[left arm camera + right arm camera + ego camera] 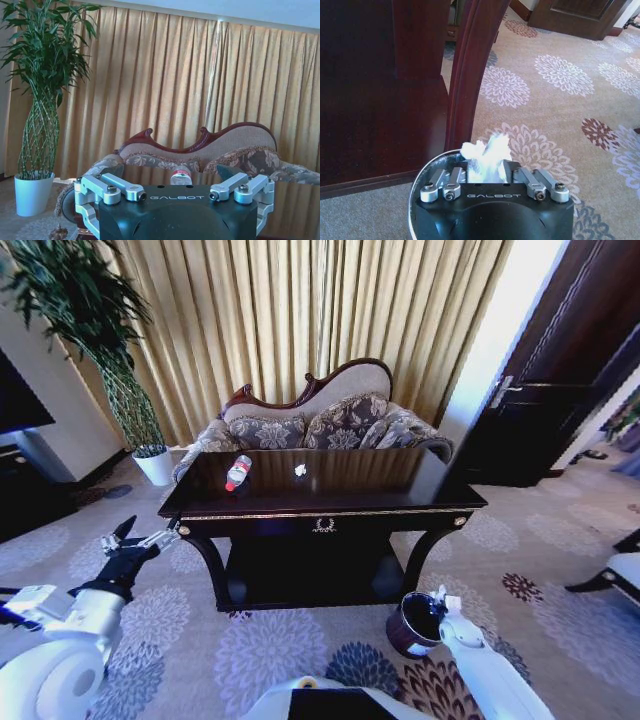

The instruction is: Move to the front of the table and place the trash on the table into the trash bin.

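The dark glossy table (pixel 380 478) stands ahead of me. On its top lie a clear bottle (pixel 238 472) with a red label and a white paper scrap (pixel 300 470). The bottle (pixel 181 176) lies beyond my open left gripper (pixel 177 194). That left gripper (pixel 138 538) hovers off the table's left front corner. The round dark trash bin (pixel 413 626) sits on the carpet by the table's right front leg. My right gripper (pixel 441 600) is just above it, opening on a crumpled white paper scrap (pixel 485 156) held over the bin's rim (pixel 422 172).
A patterned sofa (pixel 330 420) stands behind the table against gold curtains. A tall plant in a white pot (pixel 153 465) is at the back left. A dark door (pixel 560 390) is at the right, and a chair edge (pixel 620 575) is at the far right. Open carpet lies around the bin.
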Available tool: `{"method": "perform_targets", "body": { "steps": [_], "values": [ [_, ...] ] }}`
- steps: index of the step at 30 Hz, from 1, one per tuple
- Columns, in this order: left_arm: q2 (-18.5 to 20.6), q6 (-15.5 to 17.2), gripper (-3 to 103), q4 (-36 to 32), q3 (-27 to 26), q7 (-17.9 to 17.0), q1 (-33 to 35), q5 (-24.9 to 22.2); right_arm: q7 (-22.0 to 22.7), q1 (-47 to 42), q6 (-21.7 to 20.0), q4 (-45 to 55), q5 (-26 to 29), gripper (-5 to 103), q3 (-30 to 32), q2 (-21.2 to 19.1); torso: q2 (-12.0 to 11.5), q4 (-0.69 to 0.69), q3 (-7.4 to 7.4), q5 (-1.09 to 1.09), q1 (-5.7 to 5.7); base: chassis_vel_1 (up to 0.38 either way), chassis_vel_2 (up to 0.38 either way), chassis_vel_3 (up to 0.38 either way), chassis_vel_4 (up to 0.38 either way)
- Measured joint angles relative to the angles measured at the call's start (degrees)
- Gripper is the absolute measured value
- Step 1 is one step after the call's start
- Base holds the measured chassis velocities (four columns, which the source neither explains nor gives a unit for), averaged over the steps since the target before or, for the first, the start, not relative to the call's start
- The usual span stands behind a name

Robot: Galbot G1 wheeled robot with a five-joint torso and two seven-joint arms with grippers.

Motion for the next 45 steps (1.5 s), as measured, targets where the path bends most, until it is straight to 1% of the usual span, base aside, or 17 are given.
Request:
{"method": "perform_targets", "body": {
  "steps": [2,4,5,6,8,9,11,12,13,14,16,17,40,41,43,44,45],
  "values": [
    [-0.1,0.0,100,0.0,0.1,0.0,0.0,0.0,0.0,-0.1,0.2,-0.2,-0.1,47,0.2,0.1,0.0,0.00,0.00,0.00,0.00,0.000,0.000,0.000,0.000],
    [-0.1,0.0,100,0.0,0.1,0.0,0.0,0.0,0.0,-0.2,0.2,-0.2,-0.2,47,0.3,0.2,0.0,0.00,0.00,0.00,0.00,0.000,0.000,0.000,0.000],
    [-0.1,0.0,100,0.0,0.2,0.0,0.0,0.0,0.1,-0.3,0.3,-0.2,-0.2,58,0.4,0.2,0.0,0.00,0.00,0.00,0.00,0.000,0.000,0.000,0.000],
    [-0.1,0.0,100,0.0,0.2,0.0,0.0,0.0,0.1,-0.3,0.3,-0.2,-0.2,58,0.4,0.2,0.0,0.00,0.00,0.00,0.00,0.000,0.000,0.000,0.000],
    [-0.2,0.0,100,0.0,0.3,0.0,-0.1,0.0,0.1,-0.7,0.5,0.0,-0.3,69,0.7,0.1,0.0,0.00,0.00,0.00,0.00,0.000,0.000,0.000,0.000],
    [-0.2,0.0,100,0.0,0.3,0.0,-0.1,0.0,0.1,-0.7,0.5,0.0,-0.3,69,0.7,0.1,0.0,0.00,0.00,0.00,0.00,0.000,0.000,0.000,0.000],
    [-0.2,0.0,100,0.0,0.3,0.1,-0.1,0.0,0.2,-0.9,0.6,0.4,-0.3,80,0.9,0.0,0.0,0.00,0.00,0.00,0.00,0.000,0.000,0.000,0.000],
    [-0.3,0.0,100,0.0,0.3,0.1,0.0,0.0,0.2,-0.9,0.6,0.6,-0.3,80,1.0,-0.1,0.0,0.00,0.00,0.00,0.00,0.000,0.000,0.000,0.000],
    [-0.3,0.0,100,0.0,0.3,0.1,0.0,0.0,0.2,-1.1,0.6,0.9,-0.2,85,1.1,-0.1,0.0,0.00,0.00,0.00,0.00,0.000,0.000,0.000,0.000],
    [-0.3,0.0,100,0.0,0.3,0.1,0.0,0.0,0.2,-1.1,0.6,0.9,-0.2,85,1.1,-0.1,0.0,0.00,0.00,0.00,0.00,0.000,0.000,0.000,0.000],
    [-0.4,-0.1,100,0.0,0.2,0.1,0.0,0.0,0.2,-1.3,0.6,1.4,-0.1,95,1.3,-0.1,0.0,0.00,0.00,0.00,0.00,0.000,0.000,0.000,0.000],
    [-0.4,-0.1,100,0.0,0.2,0.1,0.1,0.0,0.2,-1.5,0.6,1.7,-0.1,99,1.4,-0.1,0.0,0.00,0.00,0.00,0.00,0.000,0.000,0.000,0.000],
    [-0.6,-0.1,100,0.0,0.3,0.3,-0.1,0.0,0.4,-2.4,-0.2,3.5,1.9,100,2.0,-0.1,0.0,0.00,0.00,0.00,0.00,0.000,0.000,0.000,0.000],
    [-0.6,-0.1,100,0.0,0.3,0.3,-0.1,0.0,0.4,-2.7,-0.3,4.0,2.6,100,2.1,-0.1,0.0,0.00,0.00,0.01,0.00,0.000,0.000,0.000,0.000],
    [-0.5,-0.1,100,0.0,0.1,0.3,-0.2,-0.1,0.2,-3.4,0.4,7.3,7.3,100,2.6,-0.4,0.0,-0.01,0.00,0.02,0.00,0.000,0.000,0.000,0.000],
    [-0.5,-0.1,100,0.0,0.1,0.3,-0.2,-0.1,0.2,-3.4,0.4,7.3,7.3,100,2.6,-0.4,0.0,-0.01,0.00,0.02,0.00,0.000,0.000,0.000,0.000],
    [-0.5,-0.1,100,0.0,0.1,0.3,-0.2,-0.1,-0.3,-4.3,0.9,10.8,10.4,100,3.2,-0.8,0.0,-0.01,0.00,0.01,0.00,0.000,0.000,0.000,0.000]
  ]
}}
